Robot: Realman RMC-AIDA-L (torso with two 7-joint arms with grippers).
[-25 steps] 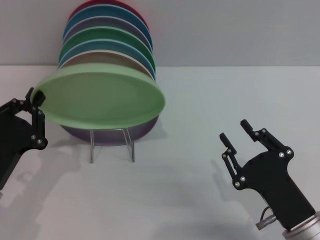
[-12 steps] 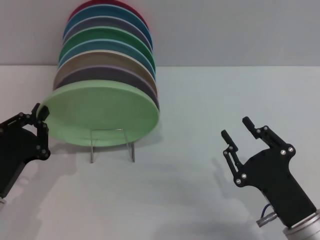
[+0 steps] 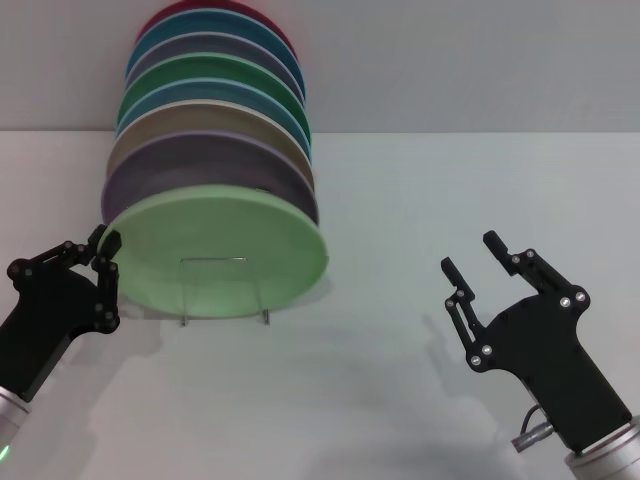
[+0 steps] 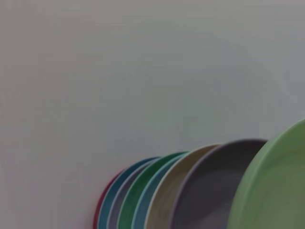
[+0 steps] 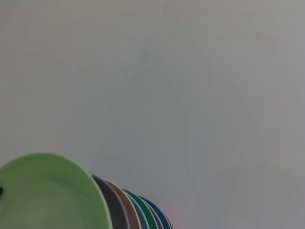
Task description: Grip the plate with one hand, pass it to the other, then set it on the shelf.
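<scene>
1. Right gripper: black, two-fingered, at the near right of the head view. Its fingers stand spread with a clear gap and hold nothing. It is well apart from every plate.

2. Left gripper: black, at the near left of the head view. Its fingertips sit at the left rim of the pale mint-green round matte plate. The fingers look closed on that rim.

3. The pale mint-green plate stands nearly upright, tilted back, directly to the inner side of the left gripper. It is the frontmost plate of the row. In the left wrist view it fills the near corner; in the right wrist view it shows as a green disc.

4. Small silver metal wire plate rack: its thin bent front loop shows in front of the lower part of the mint-green plate. The plate's lower edge rests at the rack.

5. Behind the mint-green plate, farther from the left gripper, stands a row of upright coloured plates: dark purple-grey, tan, teal, dark green with a white rim, lilac, blue and red, leaning one on another.

6. White table surface: carries the rack and extends to the far grey wall.
</scene>
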